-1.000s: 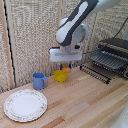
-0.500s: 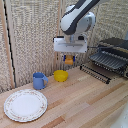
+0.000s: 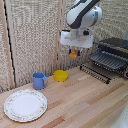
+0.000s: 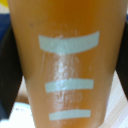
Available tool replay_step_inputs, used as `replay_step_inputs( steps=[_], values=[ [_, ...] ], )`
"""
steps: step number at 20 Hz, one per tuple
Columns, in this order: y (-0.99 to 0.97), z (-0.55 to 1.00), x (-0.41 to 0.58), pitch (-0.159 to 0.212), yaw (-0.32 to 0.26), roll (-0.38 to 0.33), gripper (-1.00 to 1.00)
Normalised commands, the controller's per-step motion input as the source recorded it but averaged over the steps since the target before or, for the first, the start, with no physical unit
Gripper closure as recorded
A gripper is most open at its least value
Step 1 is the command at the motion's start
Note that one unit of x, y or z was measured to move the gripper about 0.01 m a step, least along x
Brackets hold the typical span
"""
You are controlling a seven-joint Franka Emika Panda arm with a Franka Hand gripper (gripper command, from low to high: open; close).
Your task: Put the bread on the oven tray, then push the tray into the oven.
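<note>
My gripper (image 3: 74, 52) hangs in the air above and to the right of the yellow bowl (image 3: 61, 75) in the exterior view, shut on the orange-brown bread (image 3: 74, 54). In the wrist view the bread (image 4: 67, 65) fills nearly the whole picture, orange with pale stripes, and dark fingers (image 4: 7, 70) show at its sides. The oven (image 3: 112, 55) stands at the exterior view's right with its door down. The dark wire oven pan (image 3: 108, 60) sticks out of its front. The brackets are too small to make out.
A blue mug (image 3: 39, 80) stands on the wooden table (image 3: 85, 105) left of the yellow bowl. A patterned white plate (image 3: 25, 105) lies near the front left. A woven screen (image 3: 35, 35) forms the back wall.
The gripper has risen from just over the yellow bowl and shifted toward the oven, carrying the bread up with it.
</note>
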Motion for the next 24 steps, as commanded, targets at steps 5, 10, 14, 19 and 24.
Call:
replay_step_inputs(
  steps=[5,10,14,19,24],
  values=[
    [-0.93,0.2,0.0,0.064,-0.059,0.055,1.0],
    [-0.99,0.13,0.001,0.058,-0.014,0.082,1.0],
    [-0.97,0.03,0.212,0.017,-0.014,0.073,1.0],
    [-0.73,0.0,0.455,-0.01,-0.092,0.054,1.0],
    [-0.6,0.05,0.611,-0.017,-0.12,0.045,1.0]
  ],
)
